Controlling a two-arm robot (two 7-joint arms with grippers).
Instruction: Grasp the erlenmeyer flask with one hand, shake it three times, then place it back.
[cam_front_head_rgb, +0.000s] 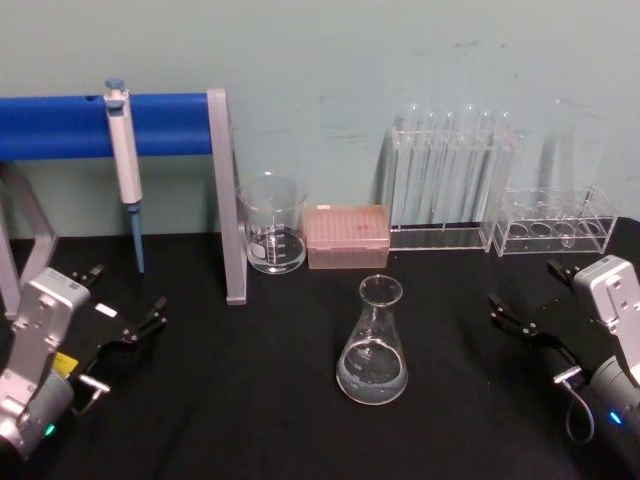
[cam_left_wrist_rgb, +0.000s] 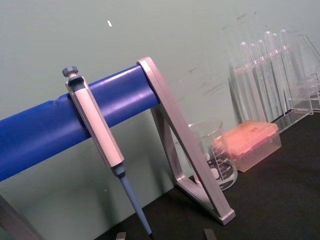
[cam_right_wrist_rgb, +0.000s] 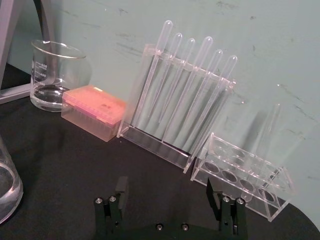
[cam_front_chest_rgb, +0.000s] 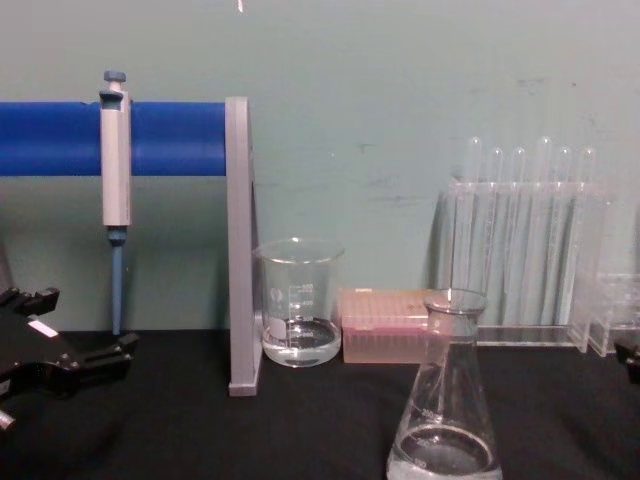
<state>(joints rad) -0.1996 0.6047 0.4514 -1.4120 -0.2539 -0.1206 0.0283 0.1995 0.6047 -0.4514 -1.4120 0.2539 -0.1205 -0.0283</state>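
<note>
Flask (cam_front_head_rgb: 372, 350) | upright on worktop (cam_front_head_rgb: 250, 425), well to the left of my right claw (cam_front_head_rgb: 528, 297), untouched | right claw spread wide, probably to take its neck | left claw (cam_front_head_rgb: 125, 300) wide, idle beyond the flask

The beaker (cam_right_wrist_rgb: 57, 76), upper left of the right wrist view, carries printed graduations reading 500 and 400; other markings are illegible.
</note>
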